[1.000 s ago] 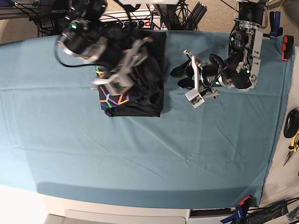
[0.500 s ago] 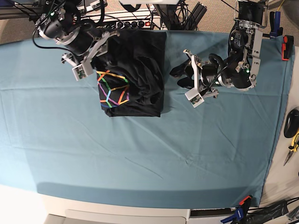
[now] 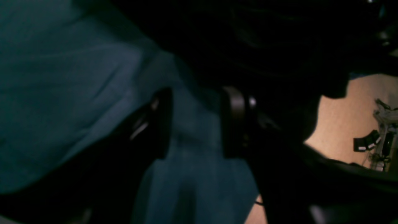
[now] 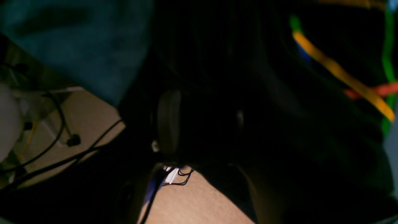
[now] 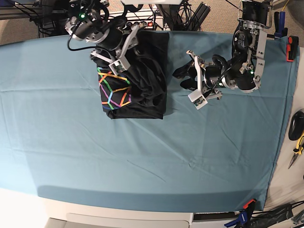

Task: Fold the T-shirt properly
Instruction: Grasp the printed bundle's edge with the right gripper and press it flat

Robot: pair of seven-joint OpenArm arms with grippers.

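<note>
The lower half of the bench, under its teal cloth, lies bare from edge to edge. Right of centre, the left end effector hangs part open and empty above cloth. At upper centre, reaching the far edge, the T-shirt lies bunched; the right end effector hovers above it, grip unclear.

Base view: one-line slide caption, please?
Right arm over the bunched black T-shirt on teal cloth; left arm parked beside it.
</note>
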